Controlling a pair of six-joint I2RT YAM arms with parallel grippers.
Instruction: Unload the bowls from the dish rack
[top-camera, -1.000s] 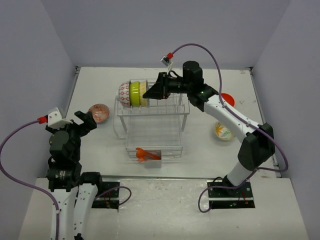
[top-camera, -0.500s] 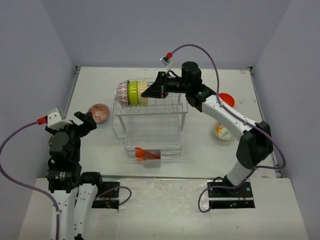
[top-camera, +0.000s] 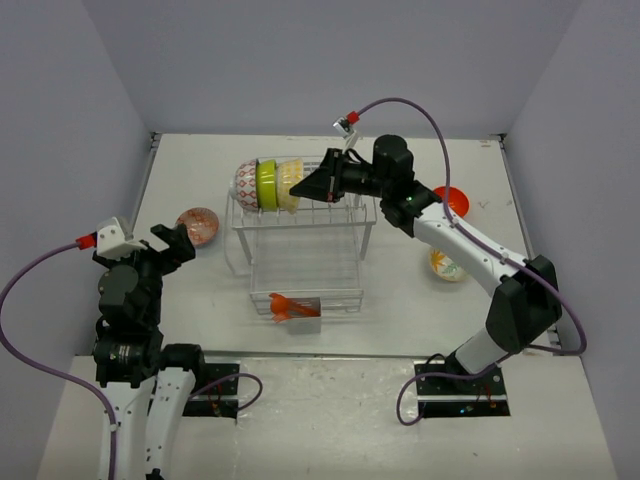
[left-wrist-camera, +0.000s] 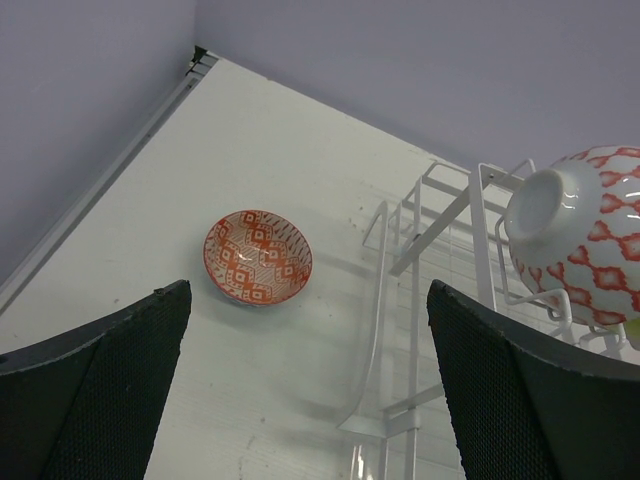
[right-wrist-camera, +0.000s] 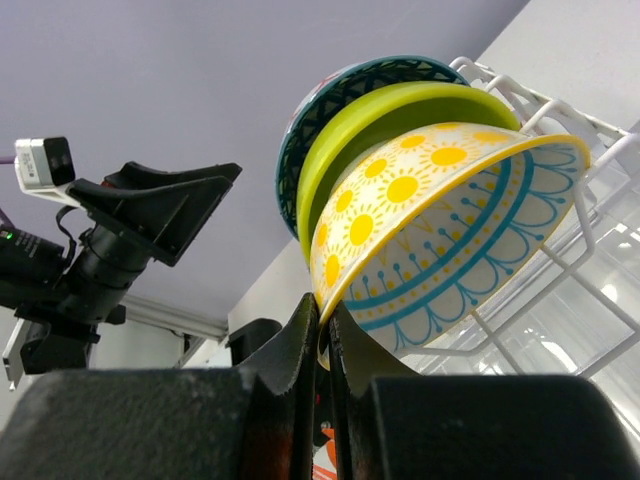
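Your right gripper (right-wrist-camera: 322, 318) has its fingers pinched almost shut on the lower rim of the cream-yellow bowl (right-wrist-camera: 440, 230), which is printed with yellow suns above blue arcs and lines. That bowl stands on edge at the right end of a row on the upper shelf of the dish rack (top-camera: 300, 250). It is nested against the lime green bowl (top-camera: 266, 185), with the red-patterned bowl (top-camera: 245, 184) at the left end. The row's long axis runs left to right, and the red-patterned bowl's white foot points left. Your left gripper (top-camera: 175, 240) hangs wide open and holds nothing, near an orange-red bowl (left-wrist-camera: 258, 257) lying mouth up on the table (top-camera: 400, 300).
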